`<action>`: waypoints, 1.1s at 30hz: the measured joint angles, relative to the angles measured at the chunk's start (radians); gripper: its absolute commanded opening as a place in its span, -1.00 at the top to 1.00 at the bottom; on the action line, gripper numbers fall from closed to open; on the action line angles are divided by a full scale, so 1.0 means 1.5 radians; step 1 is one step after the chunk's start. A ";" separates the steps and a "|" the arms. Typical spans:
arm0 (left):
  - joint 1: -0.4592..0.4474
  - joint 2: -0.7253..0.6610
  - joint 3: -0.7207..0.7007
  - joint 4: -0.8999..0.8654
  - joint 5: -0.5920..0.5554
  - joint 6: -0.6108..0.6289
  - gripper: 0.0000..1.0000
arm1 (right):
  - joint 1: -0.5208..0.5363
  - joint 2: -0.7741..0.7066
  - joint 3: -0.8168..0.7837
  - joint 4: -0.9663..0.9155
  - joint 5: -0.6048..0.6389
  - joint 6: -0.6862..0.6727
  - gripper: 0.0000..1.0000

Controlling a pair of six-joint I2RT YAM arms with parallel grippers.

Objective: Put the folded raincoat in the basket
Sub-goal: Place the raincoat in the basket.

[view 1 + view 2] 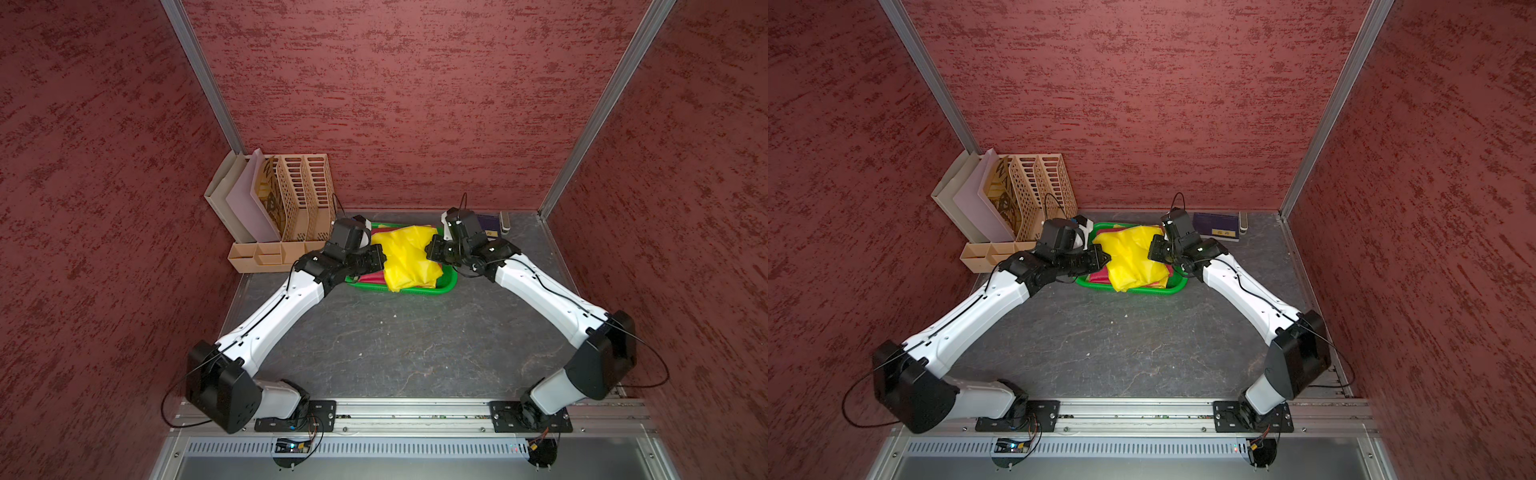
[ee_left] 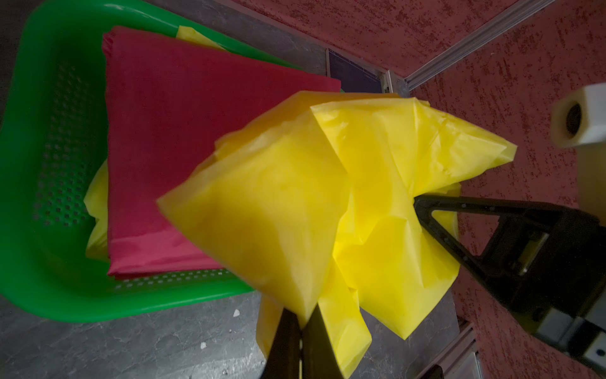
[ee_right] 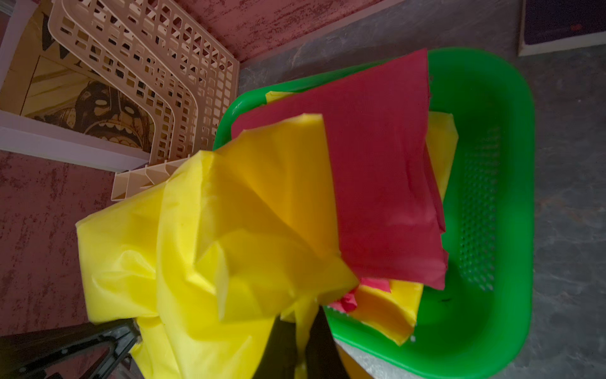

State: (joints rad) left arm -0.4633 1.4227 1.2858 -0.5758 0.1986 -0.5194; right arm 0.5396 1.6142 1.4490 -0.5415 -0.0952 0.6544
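- In both top views the yellow raincoat (image 1: 409,257) hangs bunched between the arms, over the green basket (image 1: 415,292). The left gripper (image 1: 379,259) and right gripper (image 1: 430,251) meet it from opposite sides.
- Left wrist view: the left gripper (image 2: 301,315) is pinched tight on a raincoat corner. Below, a red sheet (image 2: 196,147) lies folded in the basket.
- Right wrist view: the right gripper (image 3: 298,325) clamps another fold, though the film probably hides the pinch itself.
- The raincoat looks light, limp and slippery. Bunched layers near the edges give a better hold than a single ply.
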 measured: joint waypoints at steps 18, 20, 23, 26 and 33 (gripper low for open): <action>0.132 0.230 0.083 0.053 0.091 0.119 0.01 | -0.057 0.168 0.011 0.057 -0.075 0.000 0.56; 0.132 0.245 0.106 0.054 0.092 0.127 -0.37 | -0.058 0.179 0.021 0.052 -0.079 -0.005 0.31; 0.132 0.257 0.136 0.050 0.087 0.134 -1.00 | -0.061 0.185 0.043 0.043 -0.081 -0.015 -0.03; 0.132 0.252 0.139 0.046 0.062 0.136 -0.99 | -0.062 0.176 0.048 0.043 -0.088 -0.020 -0.22; 0.131 0.219 0.157 -0.011 0.005 0.143 -0.99 | -0.064 0.112 0.042 0.016 -0.079 -0.047 -0.35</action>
State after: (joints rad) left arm -0.2661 1.7515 1.5208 -0.5919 0.2062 -0.3050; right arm 0.4438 1.7824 1.5127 -0.5175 -0.2131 0.5842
